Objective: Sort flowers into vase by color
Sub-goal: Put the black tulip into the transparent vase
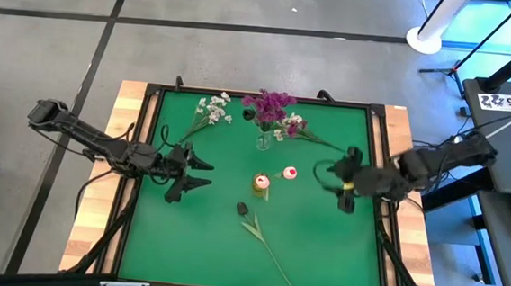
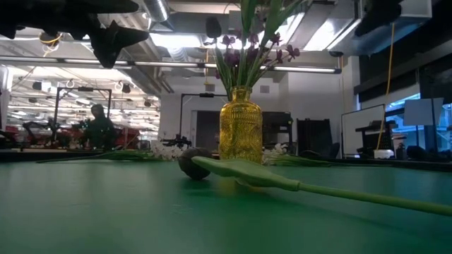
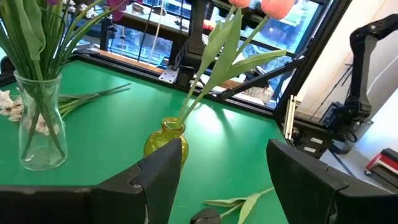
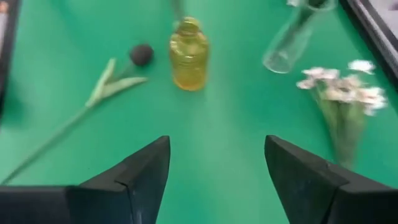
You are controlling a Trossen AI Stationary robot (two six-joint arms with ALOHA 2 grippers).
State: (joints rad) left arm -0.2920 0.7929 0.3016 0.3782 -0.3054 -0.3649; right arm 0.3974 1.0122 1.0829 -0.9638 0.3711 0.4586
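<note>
1. Nearest the front edge of the green table, one dark-budded flower is seen lying flat, its bud toward the vases and its stem running away to the front; it is judged not yet sorted.
2. At mid-table a yellow vase is found holding pale pink tulips (two heads can be counted in the left wrist view, both plainly from above).
3. To either side, both grippers are held above the mat with nothing between the fingers: the left gripper is spread wide left of the yellow vase, and the right gripper is likewise spread wide to its right.
4. Farther back, a clear glass vase is filled with a magenta-purple bunch; the stems cannot be counted.
5. Two sprigs of white blossoms are left loose on the mat: one to the left of the clear vase, one just beside it on the right.
6. The work is judged partly done: pink and purple are placed, while the dark flower and the white sprigs remain, and only two vases are in view.
</note>
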